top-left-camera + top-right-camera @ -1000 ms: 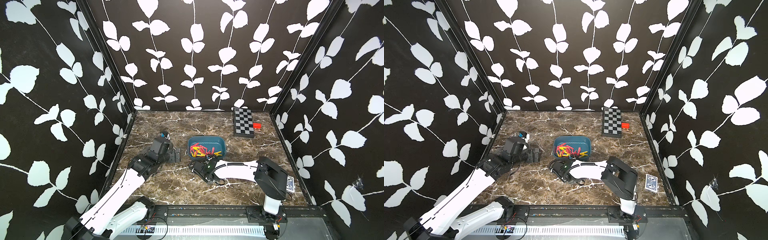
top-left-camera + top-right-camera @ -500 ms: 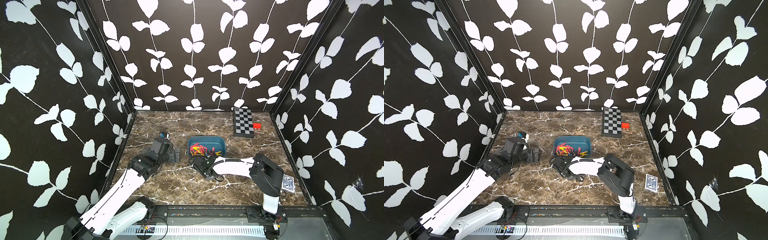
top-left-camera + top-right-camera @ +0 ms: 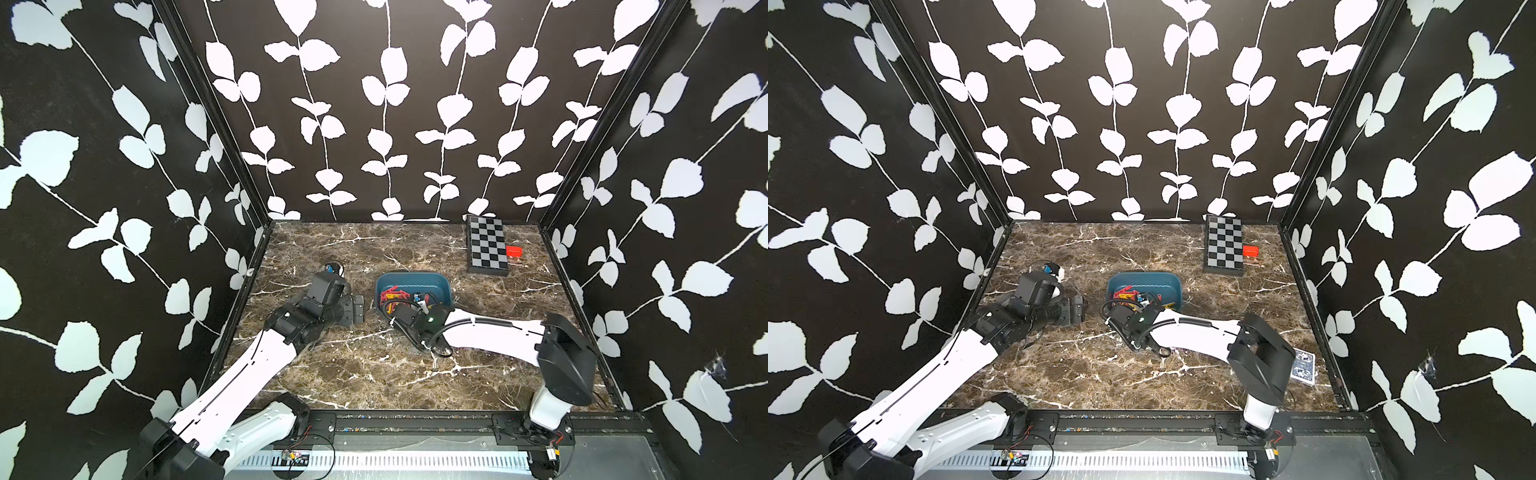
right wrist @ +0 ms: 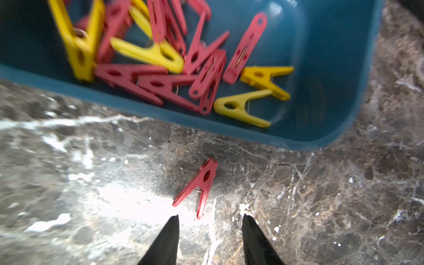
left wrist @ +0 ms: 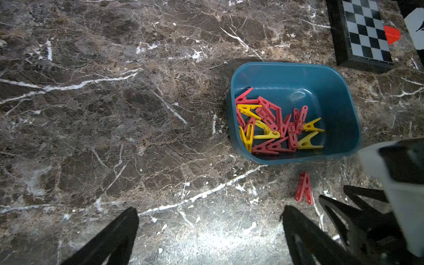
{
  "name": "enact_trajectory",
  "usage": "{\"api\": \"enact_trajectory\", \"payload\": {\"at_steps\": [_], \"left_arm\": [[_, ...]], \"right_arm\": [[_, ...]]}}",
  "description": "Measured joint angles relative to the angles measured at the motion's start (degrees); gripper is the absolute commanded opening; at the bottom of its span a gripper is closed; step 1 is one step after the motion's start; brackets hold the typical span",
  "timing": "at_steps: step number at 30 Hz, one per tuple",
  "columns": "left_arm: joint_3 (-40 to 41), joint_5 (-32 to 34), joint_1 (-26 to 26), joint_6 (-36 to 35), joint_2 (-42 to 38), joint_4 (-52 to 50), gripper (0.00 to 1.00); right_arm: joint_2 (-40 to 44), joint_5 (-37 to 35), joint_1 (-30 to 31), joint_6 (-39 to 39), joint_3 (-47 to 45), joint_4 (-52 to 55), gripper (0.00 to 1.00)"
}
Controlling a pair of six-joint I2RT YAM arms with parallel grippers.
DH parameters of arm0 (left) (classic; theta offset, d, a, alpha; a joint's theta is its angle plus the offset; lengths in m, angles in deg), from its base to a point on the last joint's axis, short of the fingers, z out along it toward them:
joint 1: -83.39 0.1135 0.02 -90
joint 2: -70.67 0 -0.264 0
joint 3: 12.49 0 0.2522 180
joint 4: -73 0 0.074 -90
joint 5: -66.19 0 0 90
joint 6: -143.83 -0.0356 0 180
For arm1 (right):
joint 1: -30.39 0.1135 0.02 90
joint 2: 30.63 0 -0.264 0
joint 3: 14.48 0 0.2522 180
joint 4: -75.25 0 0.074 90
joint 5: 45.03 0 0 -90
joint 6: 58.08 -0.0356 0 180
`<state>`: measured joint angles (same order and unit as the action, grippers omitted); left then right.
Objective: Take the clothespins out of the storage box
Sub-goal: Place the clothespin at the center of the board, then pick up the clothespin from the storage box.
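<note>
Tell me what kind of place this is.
Probably a staged robot test booth: leaf-patterned wall panels box in a marble-look tabletop, and the left arm and right arm are mounted on a metal rail at its front edge.

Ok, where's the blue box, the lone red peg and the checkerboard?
blue box (image 5: pixel 275 78): left wrist view, bare inside wall.
lone red peg (image 4: pixel 202 183): right wrist view, its middle.
checkerboard (image 3: pixel 487 244): a top view, its centre.

Blurred and edge-cropped in the right wrist view: clothespins (image 4: pixel 128 46) and storage box (image 4: pixel 332 91), near wall hidden in both top views by right arm (image 3: pixel 490 332).
</note>
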<state>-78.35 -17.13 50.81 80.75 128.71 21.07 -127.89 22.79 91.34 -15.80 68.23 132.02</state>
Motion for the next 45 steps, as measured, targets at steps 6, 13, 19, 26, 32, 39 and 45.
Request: {"api": "enact_trajectory", "payload": {"at_steps": [6,13,19,26,32,39,45], "left_arm": [[-1.33,-2.78,0.0,-0.22,5.29,2.14,0.97],[-4.59,-7.3,0.0,0.0,12.98,5.95,0.83],[-9.86,-9.75,-0.33,0.96,22.14,7.96,0.74],[-17.46,-10.03,-3.02,2.21,32.85,8.02,0.59],[-25.51,-8.9,-5.11,3.61,42.32,5.88,0.51],[-31.45,-8.17,-5.95,5.18,50.49,2.86,0.46],[-36.44,-7.21,-6.12,5.88,55.01,1.29,0.4]], "right_arm": [[6.73,0.42,-2.84,3.19,-0.11,-1.53,0.89],[11.93,2.82,-8.41,6.93,-0.92,-6.23,0.99],[13.0,6.82,-13.88,9.4,-2.62,-9.51,0.99],[12.98,11.56,-18.84,12.24,-2.69,-11.45,0.99],[12.02,15.34,-21.7,14.38,-2.67,-12.87,0.99],[10.64,19.12,-24.35,16.46,-2.67,-13.77,0.99],[10.4,21.14,-25.4,17.57,-2.67,-14.14,0.99]]}}
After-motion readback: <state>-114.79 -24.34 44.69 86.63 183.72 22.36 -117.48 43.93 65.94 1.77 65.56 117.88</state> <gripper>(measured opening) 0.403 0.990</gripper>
